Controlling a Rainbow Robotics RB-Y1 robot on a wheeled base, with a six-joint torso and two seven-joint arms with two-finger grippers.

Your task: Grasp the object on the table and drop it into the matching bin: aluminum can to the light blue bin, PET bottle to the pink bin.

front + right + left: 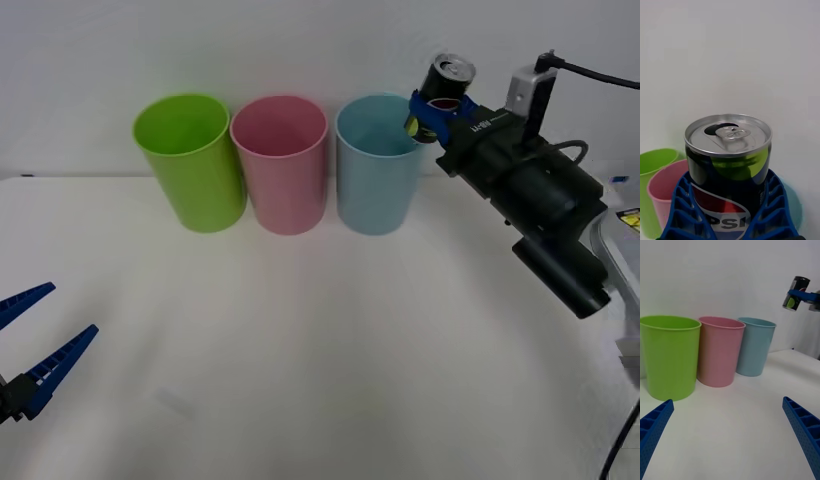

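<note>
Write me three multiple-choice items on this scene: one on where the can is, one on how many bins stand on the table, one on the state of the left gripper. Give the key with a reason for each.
1. Where is the aluminum can?
A. lying on the table
B. held in the air beside the light blue bin's rim
C. inside the pink bin

2. How many bins stand in the row?
A. two
B. three
C. four

3. The left gripper is:
A. open and holding nothing
B. shut on the can
C. shut on a bin

Key: 1 B, the right gripper clamps it next to the light blue bin. 2 B, lime green bin, pink bin and light blue. 3 A, its fingers are spread over the table.
</note>
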